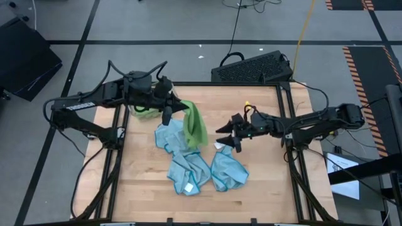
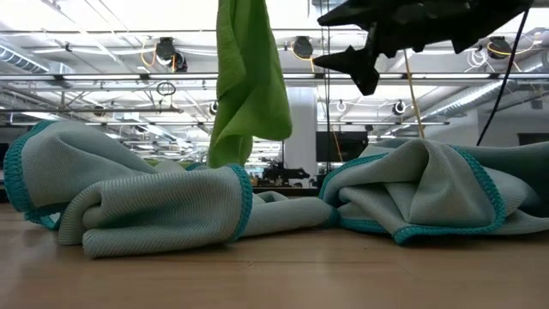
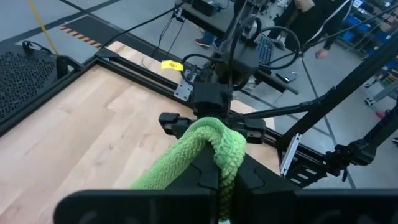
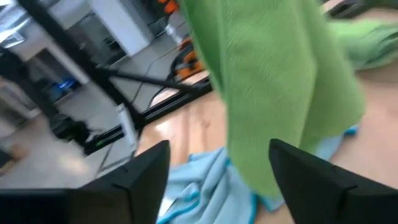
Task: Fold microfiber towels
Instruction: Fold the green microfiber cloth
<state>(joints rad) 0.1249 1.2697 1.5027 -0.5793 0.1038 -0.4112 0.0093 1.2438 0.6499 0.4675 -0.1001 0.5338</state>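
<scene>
A lime green towel (image 1: pixel 195 125) hangs from my left gripper (image 1: pixel 168 112), which is shut on it above the table's far left part. Its lower end (image 2: pixel 225 154) comes down behind the light blue towels; whether it touches them I cannot tell. Two light blue towels (image 1: pixel 173 135) (image 1: pixel 188 173) (image 1: pixel 227 169) lie crumpled in the table's middle. More green cloth (image 1: pixel 146 110) lies bunched behind my left gripper. My right gripper (image 1: pixel 225 137) stands open to the right of the hanging towel, level with it, its fingers (image 4: pixel 149 171) apart just short of the cloth (image 4: pixel 267 81). My left gripper pinches a bunched, rope-like fold of the green towel's top (image 3: pixel 212 142) between its two fingers. The fingers come nearly level, slanting a little down, from the table's left. The towel droops over the fingertips and hangs slack below them.
Black frame rails (image 1: pixel 286 119) run along the table's sides. A black perforated panel (image 1: pixel 254 68) sits beyond the far edge. Bare wood (image 1: pixel 151 201) lies toward the near edge and at the far middle (image 1: pixel 220 100).
</scene>
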